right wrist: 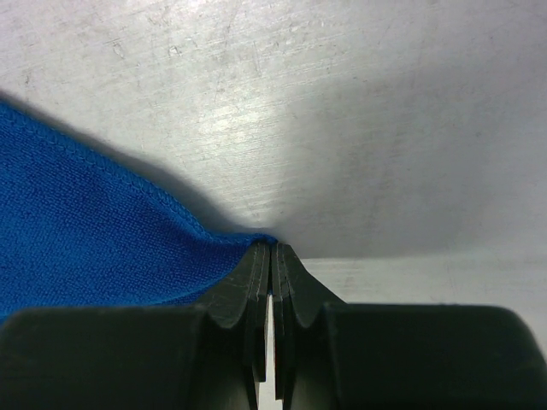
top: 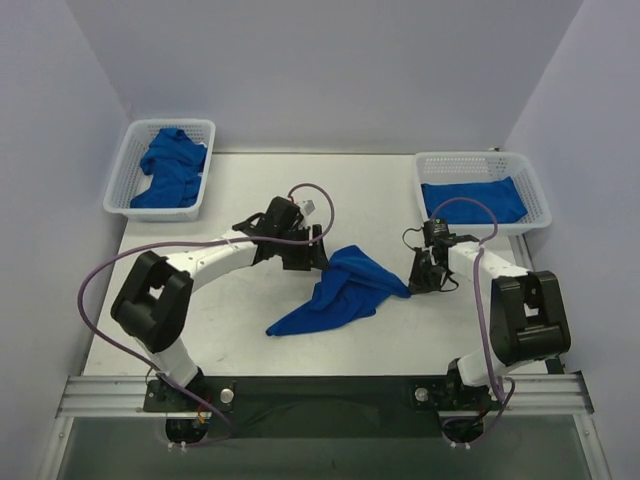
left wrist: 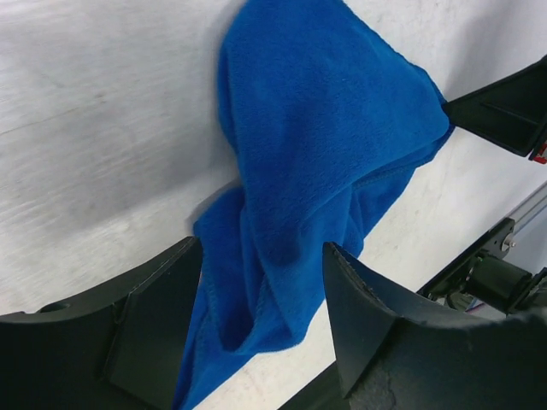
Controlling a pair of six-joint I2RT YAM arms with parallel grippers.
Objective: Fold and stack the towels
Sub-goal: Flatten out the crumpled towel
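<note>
Top external: ten-o'clock basket (top: 120,195) holds crumpled towels (top: 172,168), two-o'clock basket (top: 537,195) one folded towel (top: 472,200). Over the middle towel (top: 345,290) the left gripper (left wrist: 261,256) stands spread; the right gripper (right wrist: 271,252) pinches its corner.

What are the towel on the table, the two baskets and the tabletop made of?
Towel: soft plush cloth, maybe microfibre; matte fuzzy nap, stitched hem.
Left basket and right basket: apparently white plastic; uniform moulded mesh walls.
Tabletop: looks like off-white laminate or painted board; fine scratches, dull sheen.
</note>
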